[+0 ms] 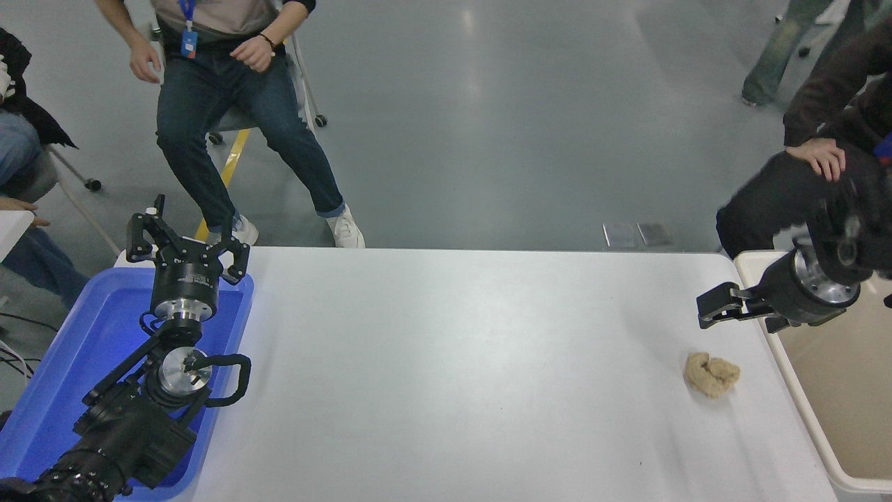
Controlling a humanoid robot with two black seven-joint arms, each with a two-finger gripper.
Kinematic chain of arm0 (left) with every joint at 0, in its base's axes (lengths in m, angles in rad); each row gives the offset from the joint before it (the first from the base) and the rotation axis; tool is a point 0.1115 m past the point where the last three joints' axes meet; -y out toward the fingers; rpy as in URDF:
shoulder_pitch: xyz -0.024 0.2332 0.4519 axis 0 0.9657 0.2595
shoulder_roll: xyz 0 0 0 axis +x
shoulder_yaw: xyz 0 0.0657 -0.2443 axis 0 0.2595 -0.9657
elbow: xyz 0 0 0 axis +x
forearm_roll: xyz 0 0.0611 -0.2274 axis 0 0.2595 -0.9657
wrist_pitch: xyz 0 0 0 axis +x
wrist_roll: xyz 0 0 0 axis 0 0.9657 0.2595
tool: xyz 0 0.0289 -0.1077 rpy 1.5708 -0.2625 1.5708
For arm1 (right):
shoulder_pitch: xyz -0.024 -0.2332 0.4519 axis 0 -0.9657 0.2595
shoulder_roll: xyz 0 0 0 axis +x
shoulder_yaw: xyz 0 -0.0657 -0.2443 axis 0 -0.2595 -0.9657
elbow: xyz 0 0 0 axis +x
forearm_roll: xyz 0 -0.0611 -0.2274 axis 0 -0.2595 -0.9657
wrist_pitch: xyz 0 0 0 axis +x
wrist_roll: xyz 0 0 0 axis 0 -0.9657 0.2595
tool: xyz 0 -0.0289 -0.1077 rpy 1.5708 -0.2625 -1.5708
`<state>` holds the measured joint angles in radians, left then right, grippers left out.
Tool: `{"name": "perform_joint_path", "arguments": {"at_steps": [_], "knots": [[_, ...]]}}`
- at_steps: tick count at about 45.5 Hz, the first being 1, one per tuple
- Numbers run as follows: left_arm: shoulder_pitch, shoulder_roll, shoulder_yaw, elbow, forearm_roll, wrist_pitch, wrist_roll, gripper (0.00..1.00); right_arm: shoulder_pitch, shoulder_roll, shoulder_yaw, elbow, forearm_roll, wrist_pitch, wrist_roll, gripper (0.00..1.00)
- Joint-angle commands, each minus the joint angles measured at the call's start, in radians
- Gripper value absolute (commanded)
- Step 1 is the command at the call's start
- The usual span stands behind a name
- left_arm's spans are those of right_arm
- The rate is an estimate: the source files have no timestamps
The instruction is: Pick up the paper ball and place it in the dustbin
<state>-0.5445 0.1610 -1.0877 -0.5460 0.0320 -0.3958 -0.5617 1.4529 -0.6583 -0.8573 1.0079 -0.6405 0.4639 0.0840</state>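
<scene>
White table (pixel 446 362) w/ paper ball (pixel 711 374), blue tray (pixel 63 362).

Bystanders and a tray around the white table (pixel 446 362)
A blue tray (pixel 56 369) is set on the table's left end; a seated person (pixel 230 104) is seen beyond the far edge, another person (pixel 808 174) at the right

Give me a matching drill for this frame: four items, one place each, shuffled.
Items:
1. paper ball
2. dustbin
3. left gripper
4. right gripper

Places:
A. above the blue tray
B. at the table's right edge
C. lying on the table near its right end
D. over the table, beyond the ball

Pairs: 1-C, 2-B, 3-A, 4-D
</scene>
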Motion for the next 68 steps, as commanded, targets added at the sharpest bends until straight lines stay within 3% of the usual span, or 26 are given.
{"name": "perform_joint_path", "arguments": {"at_steps": [1,24,57,62,68], "knots": [[0.0,-0.001,0.0,0.0,0.0,0.0,0.0,0.99,-0.327,-0.038,0.277,-0.198,-0.091,-0.085,-0.001,1.0],[0.0,0.0,0.0,0.0,0.0,0.0,0.0,0.99,-0.479,0.114,0.399,-0.376,-0.091,-0.163,-0.006,1.0],[0.0,0.0,0.0,0.0,0.0,0.0,0.002,0.99,-0.534,0.155,0.42,-0.374,-0.094,-0.191,-0.007,0.99],[-0.002,0.0,0.0,0.0,0.0,0.0,0.0,0.99,-0.546,0.167,0.423,-0.374,-0.094,-0.197,-0.006,0.84],[-0.002,0.0,0.0,0.0,0.0,0.0,0.0,0.99,-0.559,0.172,0.44,-0.376,-0.096,-0.221,-0.007,0.51]]}}
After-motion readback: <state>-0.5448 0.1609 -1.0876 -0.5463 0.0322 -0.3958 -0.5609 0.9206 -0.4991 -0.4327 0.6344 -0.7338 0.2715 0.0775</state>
